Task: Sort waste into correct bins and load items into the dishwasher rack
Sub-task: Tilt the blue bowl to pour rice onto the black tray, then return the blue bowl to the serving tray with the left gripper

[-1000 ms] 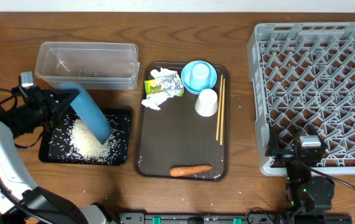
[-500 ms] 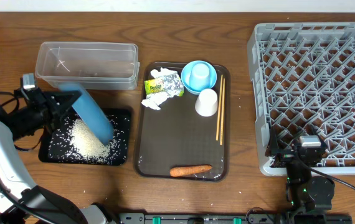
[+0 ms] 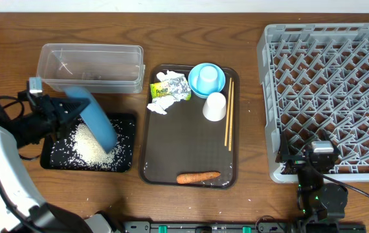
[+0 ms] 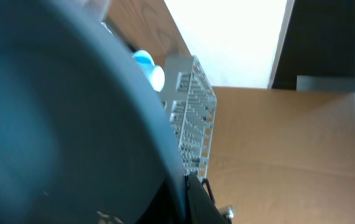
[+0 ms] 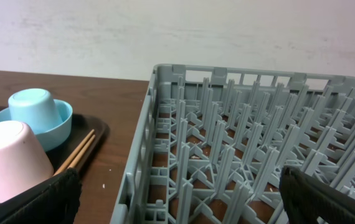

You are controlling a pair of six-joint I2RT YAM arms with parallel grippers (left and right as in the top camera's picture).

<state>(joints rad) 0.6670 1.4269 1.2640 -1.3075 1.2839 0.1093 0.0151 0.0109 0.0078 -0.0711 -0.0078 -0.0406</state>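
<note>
- Wooden table (image 3: 249, 200) is occupied by a serving tray (image 3: 191, 152).
- Left of it, plate (image 3: 97, 123) is clamped by left gripper (image 3: 63, 112), tilted over rice (image 3: 90, 147) in black tray (image 3: 60, 160).
- Right of it, right gripper (image 3: 319, 155) is spread wide, empty, beside rack (image 3: 327, 90).

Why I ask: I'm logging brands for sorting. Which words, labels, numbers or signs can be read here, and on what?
wrapper: dark print on its green-yellow face, too small and blurred to read.
Nothing else: no words, numbers or signs show in any view, not on the rack, the tub or the cup.
</note>
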